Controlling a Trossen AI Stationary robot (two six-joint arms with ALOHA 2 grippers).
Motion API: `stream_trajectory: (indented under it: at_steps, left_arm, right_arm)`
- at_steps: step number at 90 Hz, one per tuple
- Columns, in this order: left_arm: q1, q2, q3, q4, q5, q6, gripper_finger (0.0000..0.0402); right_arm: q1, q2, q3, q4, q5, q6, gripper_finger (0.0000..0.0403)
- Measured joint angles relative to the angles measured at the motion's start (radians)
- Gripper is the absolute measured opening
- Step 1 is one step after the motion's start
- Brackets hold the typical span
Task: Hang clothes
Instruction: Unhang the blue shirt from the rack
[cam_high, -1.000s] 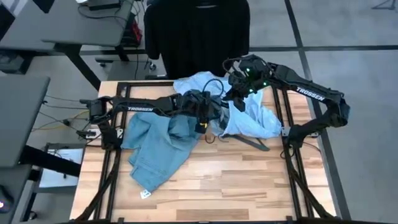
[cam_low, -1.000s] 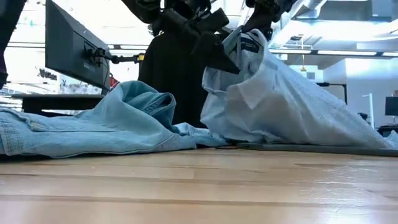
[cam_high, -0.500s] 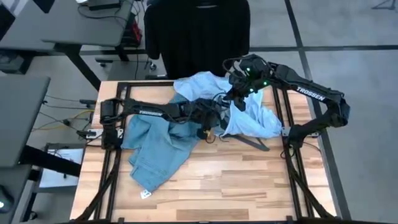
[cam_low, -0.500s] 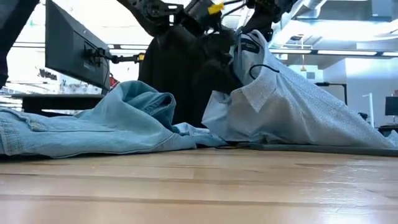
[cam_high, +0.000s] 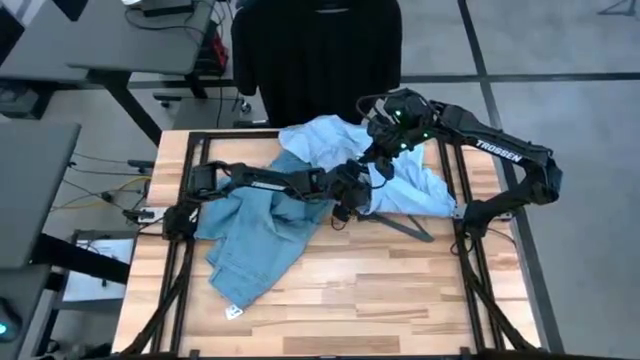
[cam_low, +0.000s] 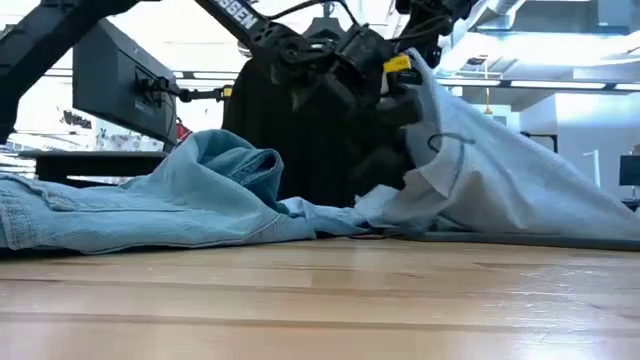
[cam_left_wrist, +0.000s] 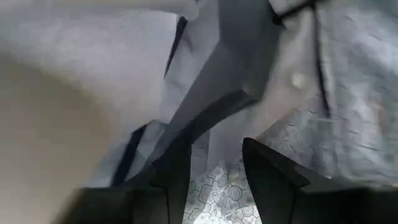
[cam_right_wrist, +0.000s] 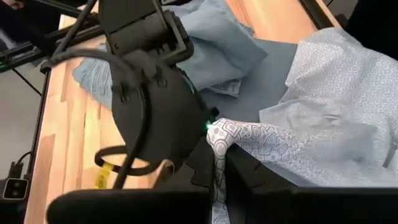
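The right gripper's (cam_right_wrist: 214, 163) fingers (cam_right_wrist: 249, 171) are closed on a fold of the pale blue-white button shirt (cam_high: 405, 185), which is held lifted at the far right of the bench (cam_high: 400, 300). The left gripper's (cam_left_wrist: 211, 163) fingers (cam_left_wrist: 264, 165) are parted, with shirt cloth seen between them but not clamped; in the high view this left gripper (cam_high: 352, 190) is pushed into the shirt just beside the right gripper (cam_high: 385, 150). A dark hanger (cam_high: 405, 226) is seen lying under the shirt's near edge. The light blue jeans (cam_high: 255, 235) are spread on the bench's left half, touching the shirt. The black t-shirt (cam_high: 315, 55) is already hung beyond the far edge. Judged from here, the risk is that only one layer is pinched, so the shirt could slide free, or the wrong fold could be caught by the left fingers and the collar twisted shut.
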Motion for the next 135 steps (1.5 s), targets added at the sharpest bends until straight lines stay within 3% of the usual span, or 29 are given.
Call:
stream_trajectory:
  at_steps: [40,55,71,86,95,103,107,135]
  left_arm:
    - [-0.03,-0.018,0.027,-0.023,-0.019,0.027,0.0129]
    - [-0.054,-0.017,0.027,-0.009,0.059,0.096,0.0129]
    - [-0.057,0.026,0.03,0.127,0.108,0.141,0.0129]
    - [-0.056,0.041,0.029,0.137,0.116,0.144,0.0127]
    - [-0.057,0.049,0.028,0.101,0.115,0.096,0.0102]
    - [-0.057,0.047,0.029,0.096,0.11,0.054,0.0042]
    - [-0.057,0.041,0.04,0.069,0.109,0.014,0.0027]
    - [-0.045,-0.088,0.197,-0.37,0.064,-0.249,0.0027]
  right_arm:
    - [-0.007,-0.003,0.001,-0.027,-0.006,-0.023,0.0]
    - [-0.007,-0.002,0.0,-0.025,-0.011,-0.025,0.0]
    - [-0.006,0.0,0.0,-0.016,-0.017,-0.027,0.0]
    - [0.002,0.001,0.0,-0.017,-0.02,-0.023,0.0]
    - [0.003,0.001,0.0,-0.019,-0.024,-0.022,0.0]
    - [0.003,0.001,0.0,-0.014,-0.024,-0.019,0.0001]
    - [0.002,0.001,0.0,-0.016,-0.024,-0.019,0.0005]
    - [-0.063,-0.003,0.098,-0.18,0.034,-0.024,0.0061]
